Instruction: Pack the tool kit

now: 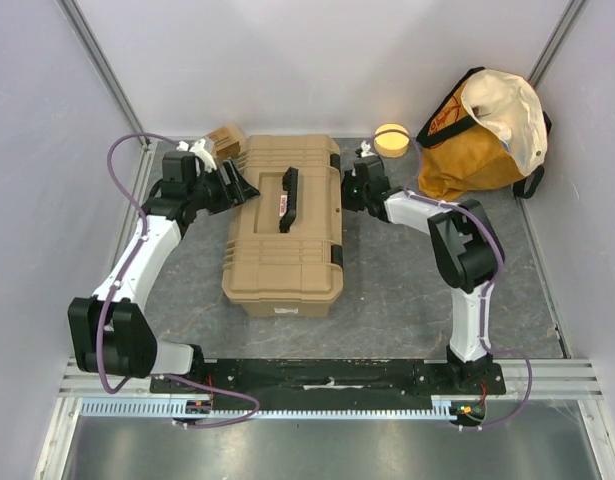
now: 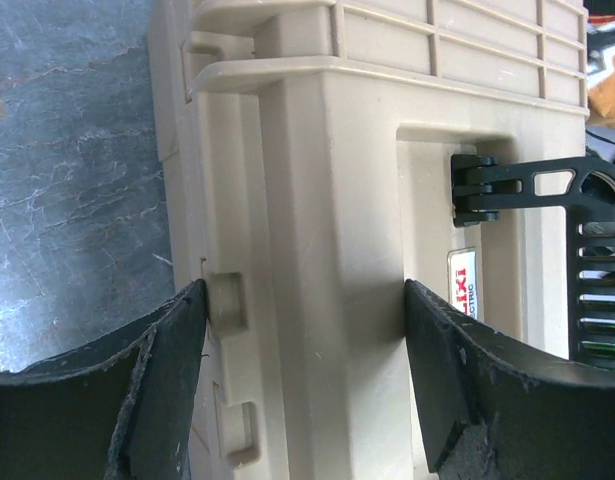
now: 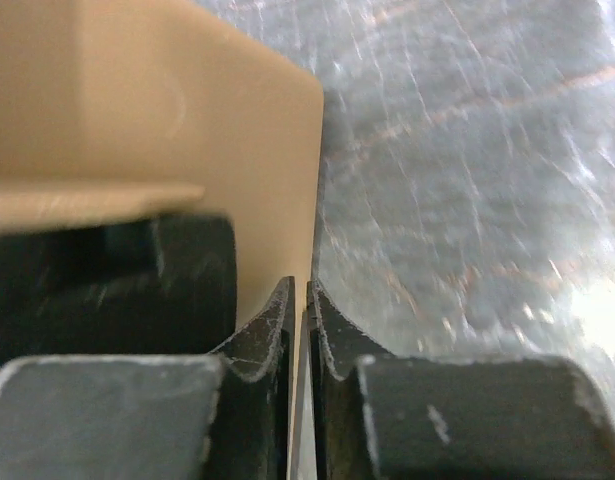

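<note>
Bag [image 1: 482, 130], disc [image 1: 392, 138] right of toolbox, seemingly block [image 1: 225, 140] at its back left.

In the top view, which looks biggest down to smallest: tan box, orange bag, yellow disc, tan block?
Large tan hard-plastic toolbox
Orange-yellow cloth bag
Then round yellow disc and small tan block, too alike to rank
</note>
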Robot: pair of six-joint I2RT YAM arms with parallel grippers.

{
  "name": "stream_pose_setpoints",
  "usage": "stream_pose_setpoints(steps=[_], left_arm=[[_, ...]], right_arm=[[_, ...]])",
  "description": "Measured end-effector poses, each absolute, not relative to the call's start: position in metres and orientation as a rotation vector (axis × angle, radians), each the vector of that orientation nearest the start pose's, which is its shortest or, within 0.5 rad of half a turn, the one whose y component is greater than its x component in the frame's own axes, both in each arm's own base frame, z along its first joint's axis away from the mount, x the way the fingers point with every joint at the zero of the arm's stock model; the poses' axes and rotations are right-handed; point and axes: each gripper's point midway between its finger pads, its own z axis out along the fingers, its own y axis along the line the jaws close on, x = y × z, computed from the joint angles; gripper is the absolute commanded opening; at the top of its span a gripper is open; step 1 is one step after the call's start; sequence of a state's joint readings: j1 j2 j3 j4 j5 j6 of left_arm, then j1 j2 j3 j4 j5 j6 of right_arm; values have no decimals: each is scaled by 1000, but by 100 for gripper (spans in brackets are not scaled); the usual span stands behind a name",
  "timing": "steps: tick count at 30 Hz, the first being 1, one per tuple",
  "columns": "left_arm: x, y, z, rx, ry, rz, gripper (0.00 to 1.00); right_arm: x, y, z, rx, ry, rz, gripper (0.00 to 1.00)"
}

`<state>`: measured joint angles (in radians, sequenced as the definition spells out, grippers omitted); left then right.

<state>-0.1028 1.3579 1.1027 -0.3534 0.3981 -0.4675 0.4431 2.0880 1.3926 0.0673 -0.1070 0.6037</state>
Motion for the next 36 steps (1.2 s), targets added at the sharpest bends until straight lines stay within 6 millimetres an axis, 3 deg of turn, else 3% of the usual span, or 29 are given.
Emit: stream_pose_setpoints(steps=[5,9,13,21,23,27,33,36], left_arm=[[374,-125,210,-195,2240,-686,87],[365,-114,213,-258,2269,-604,92],[342,-92,241,-304,2211,-497,92],[268,-61,338,-240,1956,-400,92],[251,-55,355,-220,1902,-379,92],[218,-39,372,-215,1820,-315,93],[187,-16,382,-257,1738,-220,93],[174,-7,387,-277,1691,-194,94]], right_arm=[[471,224,94,248,2262,559,34],[468,164,148,341,2154,430,54],[442,117,200,389,2052,321,76],[351,71,283,342,1897,226,98],[327,56,309,348,1829,203,98],[278,26,347,392,1698,158,98],[205,-24,398,502,1432,96,98],[179,-43,410,550,1342,68,98]])
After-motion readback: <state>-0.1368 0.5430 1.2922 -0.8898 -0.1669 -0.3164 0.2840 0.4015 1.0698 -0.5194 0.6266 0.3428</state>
